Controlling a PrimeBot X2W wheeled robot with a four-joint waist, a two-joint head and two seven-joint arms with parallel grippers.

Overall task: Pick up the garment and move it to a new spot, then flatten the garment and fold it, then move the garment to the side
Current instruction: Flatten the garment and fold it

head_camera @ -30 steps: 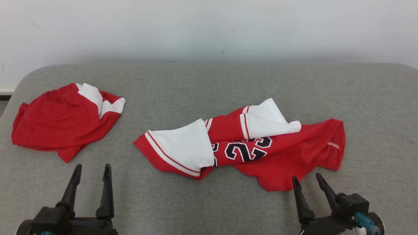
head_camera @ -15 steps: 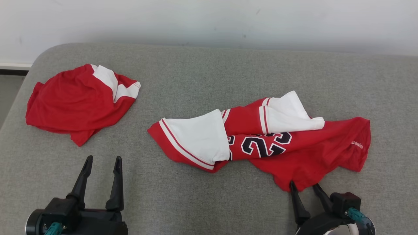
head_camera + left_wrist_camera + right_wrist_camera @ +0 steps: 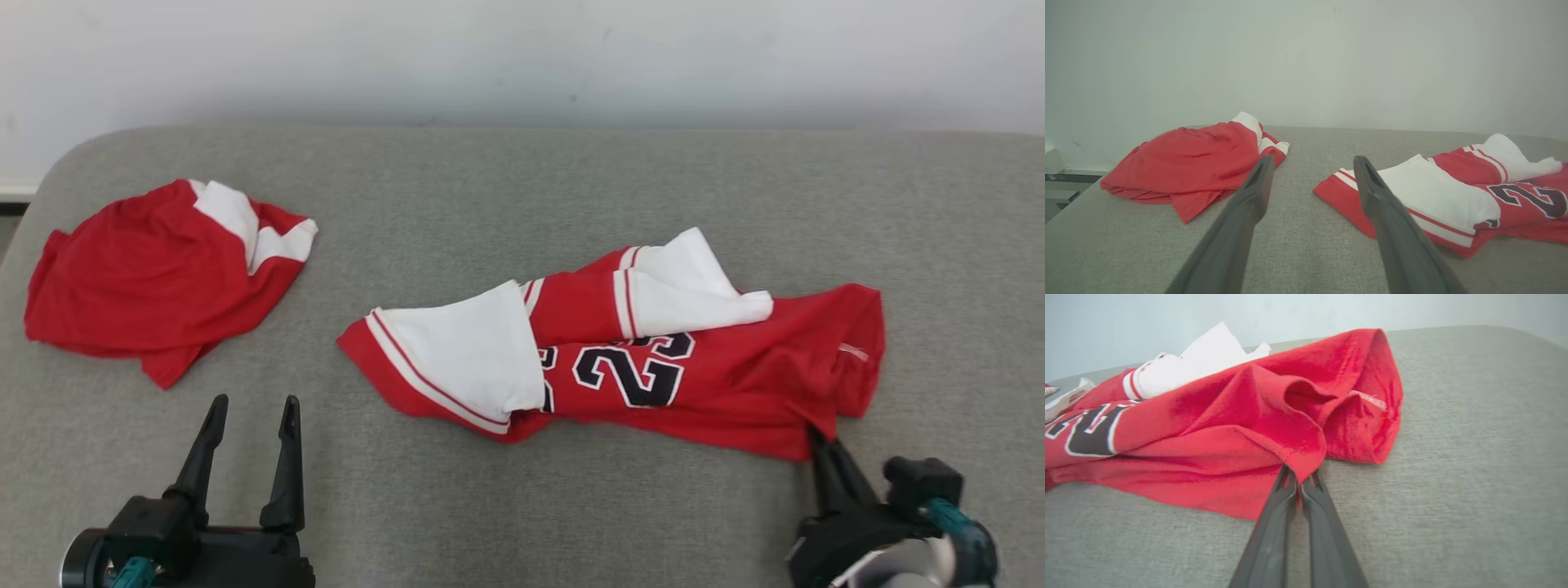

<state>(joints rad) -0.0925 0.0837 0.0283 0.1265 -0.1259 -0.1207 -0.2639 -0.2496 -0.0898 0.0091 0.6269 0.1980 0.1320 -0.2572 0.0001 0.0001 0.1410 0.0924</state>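
My right claw (image 3: 1300,477) is pinching the shirt (image 3: 735,384) by its four o'clock hem; I am making a quick, brief tug. My left claw (image 3: 249,408) is hanging wide.

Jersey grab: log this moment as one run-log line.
jersey: crumpled on grey surface | right gripper: shut on jersey hem | left gripper: open, idle | second red garment: far left

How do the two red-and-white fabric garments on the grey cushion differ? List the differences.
The left red-and-white garment is bunched in a heap; the numbered red-and-white jersey sprawls lengthwise. The jersey shows dark numerals; the left garment shows none. The right end effector is shut on the jersey's hem; the left garment lies untouched. Both are red with white panels.
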